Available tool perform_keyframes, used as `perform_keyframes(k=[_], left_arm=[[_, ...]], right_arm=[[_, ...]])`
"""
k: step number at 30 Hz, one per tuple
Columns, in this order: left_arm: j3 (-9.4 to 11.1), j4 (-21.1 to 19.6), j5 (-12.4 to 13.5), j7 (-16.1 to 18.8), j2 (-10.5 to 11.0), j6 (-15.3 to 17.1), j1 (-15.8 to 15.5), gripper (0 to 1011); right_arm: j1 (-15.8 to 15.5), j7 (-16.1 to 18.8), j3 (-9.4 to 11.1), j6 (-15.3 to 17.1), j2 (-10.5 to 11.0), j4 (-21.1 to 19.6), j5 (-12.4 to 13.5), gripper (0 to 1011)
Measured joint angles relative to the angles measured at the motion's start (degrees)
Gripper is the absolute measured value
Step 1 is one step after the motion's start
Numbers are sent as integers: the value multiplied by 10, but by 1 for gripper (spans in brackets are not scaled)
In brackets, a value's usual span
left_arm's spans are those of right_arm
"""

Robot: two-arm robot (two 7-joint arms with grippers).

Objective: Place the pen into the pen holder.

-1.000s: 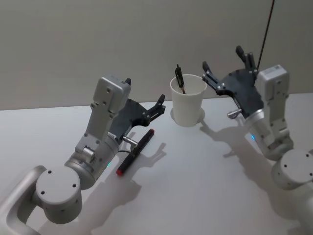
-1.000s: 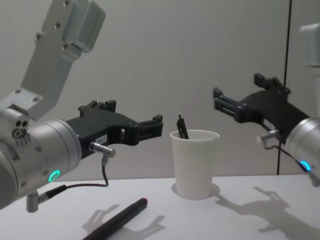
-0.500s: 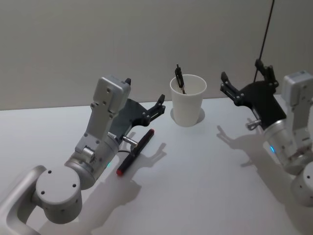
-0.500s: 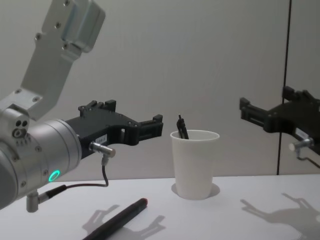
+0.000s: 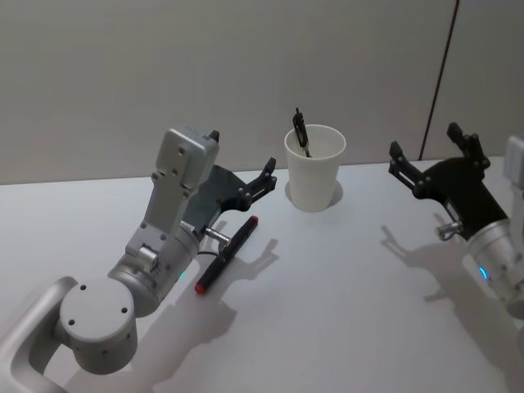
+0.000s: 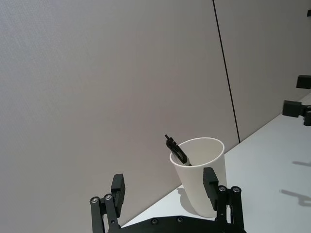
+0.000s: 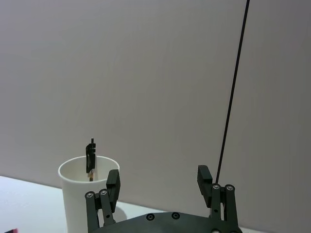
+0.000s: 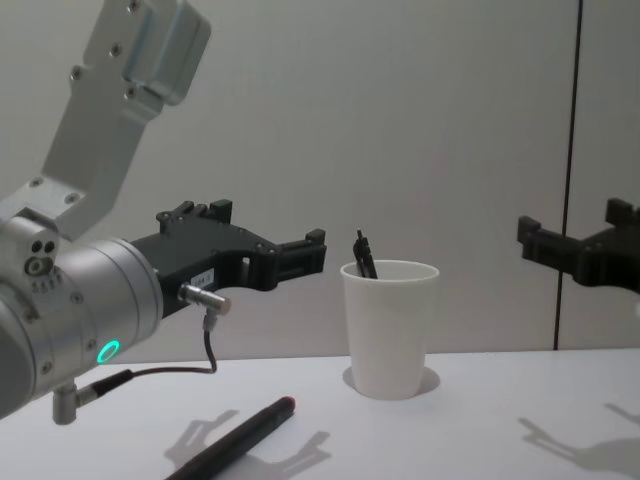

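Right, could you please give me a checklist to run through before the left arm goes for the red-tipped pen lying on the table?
1. The left gripper is open and empty: ok.
2. The red-tipped pen lies free on the table, with nothing on it: ok.
3. The left gripper is down at that pen: not ok, it hovers above it.
4. The pen holder stands upright on the table: ok.
5. There is room in the holder: ok, one black pen leans at its rim and the rest of the opening is free.
6. The right gripper is apart from the holder: ok, open, off to its right.
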Motion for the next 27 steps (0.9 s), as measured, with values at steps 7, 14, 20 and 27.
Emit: perform_keyframes(k=[7,14,20,27], left_arm=[[0,0,0,0,0,0,0,1001],[0,0,0,0,0,0,0,1001],[0,0,0,0,0,0,0,1001],[0,0,0,0,0,0,0,1001]], right_arm=[[-34,-5,1,42,22,-51,29,1001],[-67,-9,2,83,44,-102,56,1001],[-87,-12,3,109,57,-133,74,1001],[-93,-12,3,116,61,-141,78,1001]])
